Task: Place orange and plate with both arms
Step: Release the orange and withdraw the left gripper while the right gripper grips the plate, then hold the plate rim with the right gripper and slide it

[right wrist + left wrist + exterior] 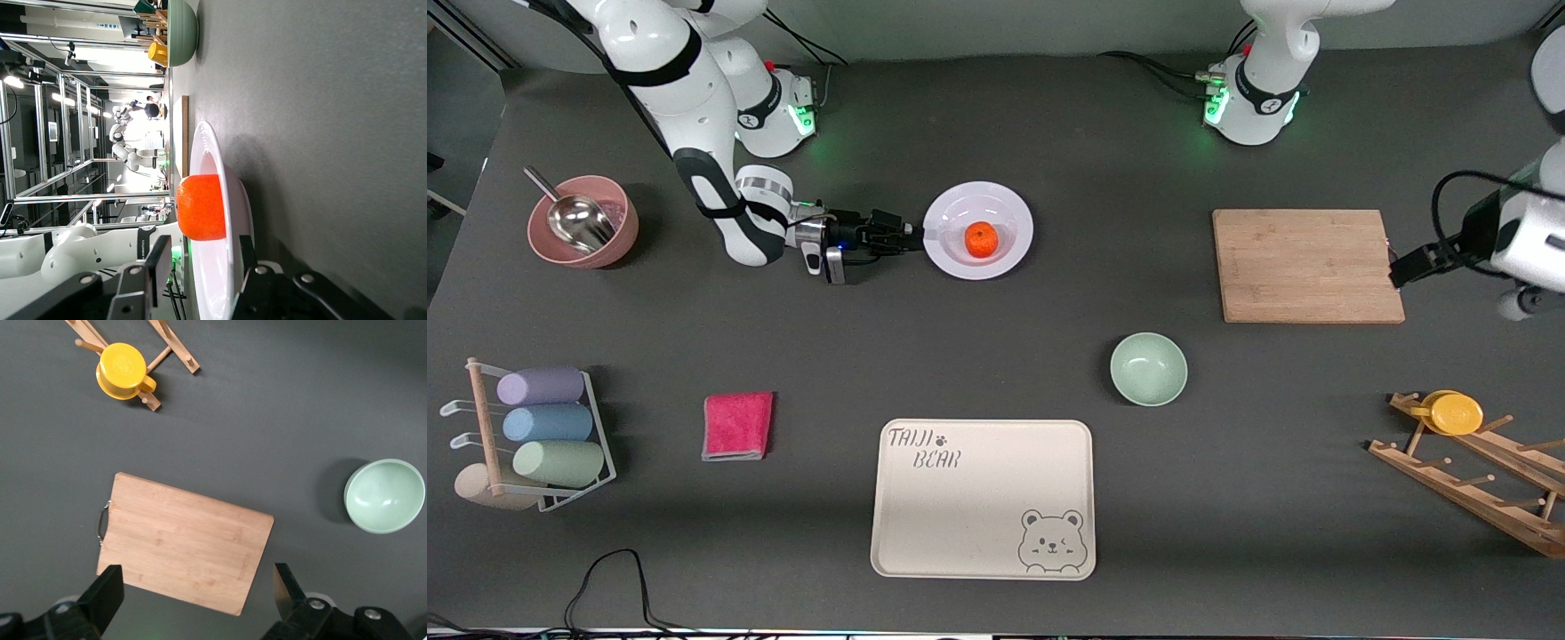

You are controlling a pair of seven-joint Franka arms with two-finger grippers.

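- The orange [982, 239] sits in the middle of the white plate [1009, 207], which lies on the worktop [996, 356] toward the right arm's end.
- The right tool [919, 236] is part open around the plate's rim, one finger above and one below.
- The left tool [197, 587] hangs wide open and empty over the wooden cutting board [1307, 265]; that arm is moving.
- Step in hand, as I judge it: gripping the plate. The next move calls for a level lift so the orange cannot roll.

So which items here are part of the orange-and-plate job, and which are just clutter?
In the job:
orange, lying on the plate
plate
right gripper, part open around the plate's rim
left gripper, open over the cutting board

Lying about:
green bowl
bear tray
pink cloth
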